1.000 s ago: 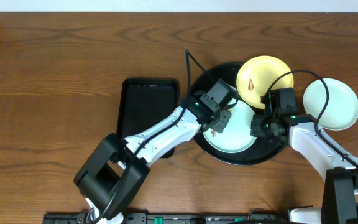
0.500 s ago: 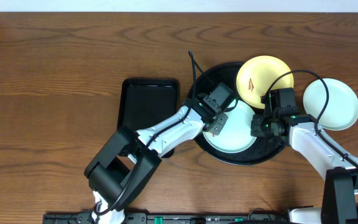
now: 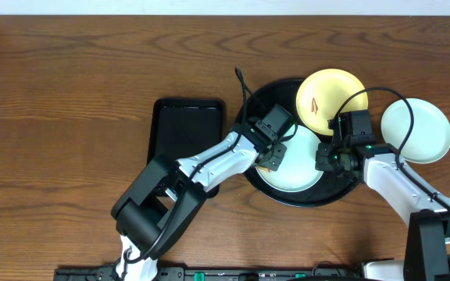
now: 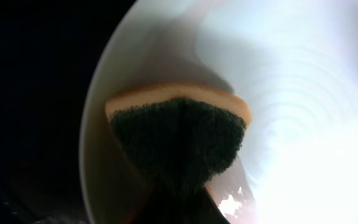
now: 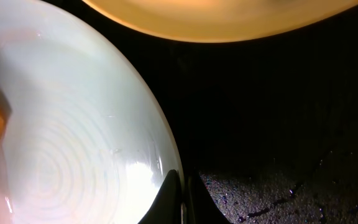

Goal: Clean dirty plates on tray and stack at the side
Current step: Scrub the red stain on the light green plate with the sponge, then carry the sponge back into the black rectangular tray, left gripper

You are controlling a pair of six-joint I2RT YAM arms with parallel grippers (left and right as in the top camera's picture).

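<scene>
Wooden table (image 3: 69, 78): left tool (image 3: 273, 158) pinches green-faced sponge (image 4: 179, 134) on mint plate (image 3: 297, 170), right tool (image 5: 181, 196) pinches its rim

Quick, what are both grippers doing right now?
Left gripper: closed on the sponge.
Right gripper: closed at the pale plate rim; grip unclear.

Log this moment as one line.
left gripper: shut on sponge, on mint plate in tray | right gripper: shut at plate rim | yellow plate: smeared
</scene>
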